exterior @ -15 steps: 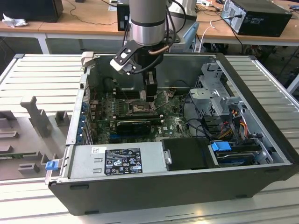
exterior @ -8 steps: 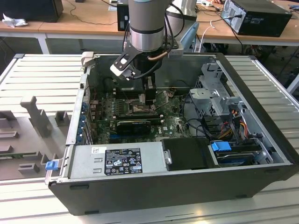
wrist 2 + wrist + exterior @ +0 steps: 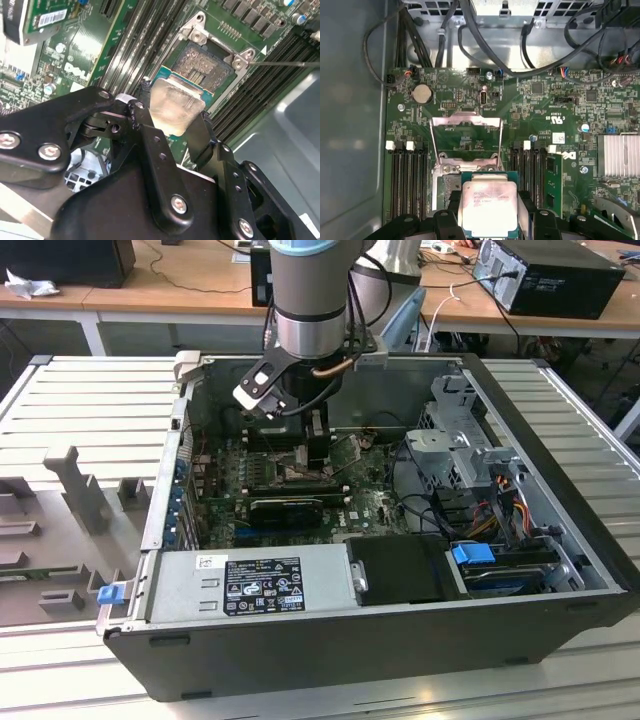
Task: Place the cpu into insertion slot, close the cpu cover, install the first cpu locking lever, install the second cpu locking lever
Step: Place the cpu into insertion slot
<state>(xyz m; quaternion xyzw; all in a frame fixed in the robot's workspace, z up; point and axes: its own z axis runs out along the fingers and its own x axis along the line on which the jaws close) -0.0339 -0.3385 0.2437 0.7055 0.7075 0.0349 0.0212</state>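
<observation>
Cpu (image 3: 487, 205) sits clamped between the two black fingers (image 3: 451, 212) of the tool (image 3: 489, 211), its pale metal top facing up in the first wrist view. In the second wrist view the tool (image 3: 172, 125) grips the cpu (image 3: 175, 106) by two opposite edges, holding it over the near edge of the insertion slot (image 3: 206, 65). Whether the chip touches the socket cannot be told.

Just beyond it, the cpu cover (image 3: 465, 120) stands raised, its window showing green board behind it. Long black memory slots (image 3: 405, 175) run along both sides of the socket, and a round coin cell (image 3: 422, 92) lies nearer the motherboard's far edge.

In the exterior view the arm (image 3: 310, 300) reaches down into the open computer case (image 3: 560, 480), with the tool (image 3: 300, 455) low over the board near the case's far wall. A grey power supply (image 3: 250, 585) lies along the near wall. The case rests on a slatted metal worktop (image 3: 100, 390).
</observation>
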